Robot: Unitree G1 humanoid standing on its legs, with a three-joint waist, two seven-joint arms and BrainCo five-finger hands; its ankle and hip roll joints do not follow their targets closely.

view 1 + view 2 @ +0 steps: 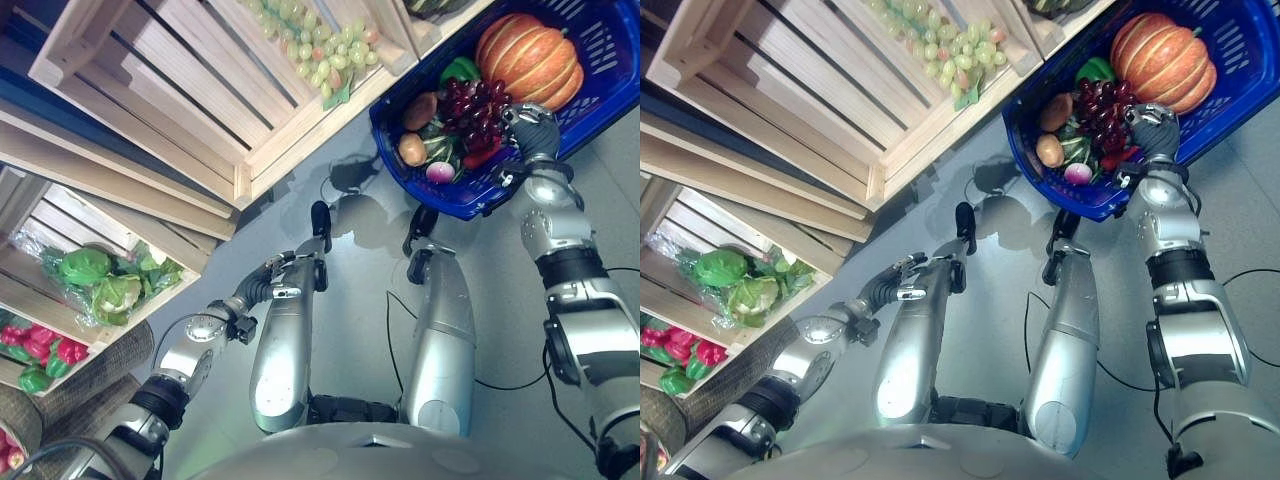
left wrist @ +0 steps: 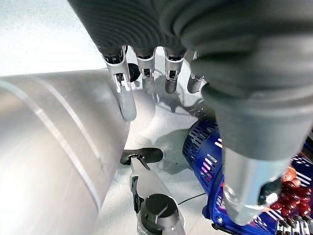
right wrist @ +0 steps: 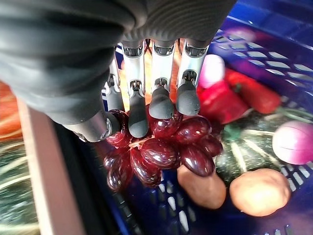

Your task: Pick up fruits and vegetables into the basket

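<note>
The right robot hand (image 3: 146,93) is inside the blue basket (image 1: 600,90) at the far right, its fingers and thumb curled round the top of a bunch of dark red grapes (image 3: 161,152), pinching it. The bunch hangs just above the other produce in the basket: two brown potatoes (image 3: 259,191) lie just beside it, with a pink-and-white onion (image 3: 293,142), a dark green striped squash (image 3: 244,152) and a red pepper (image 3: 230,95) past them. An orange pumpkin (image 1: 530,55) fills the basket's far right end, and a green pepper (image 1: 458,70) lies left of it, just beyond the grapes.

The left robot hand (image 2: 146,73) hangs low at the near left beside the robot's leg, its fingers relaxed and nearly straight, holding nothing.

To the left of the basket stand slatted wooden crates (image 1: 180,90). The far one holds a bunch of green grapes (image 1: 320,45). A nearer crate on the left holds green cabbages in clear wrap (image 1: 105,280), and at the left edge lie red and green peppers (image 1: 40,355). The floor (image 1: 500,330) is pale grey.
</note>
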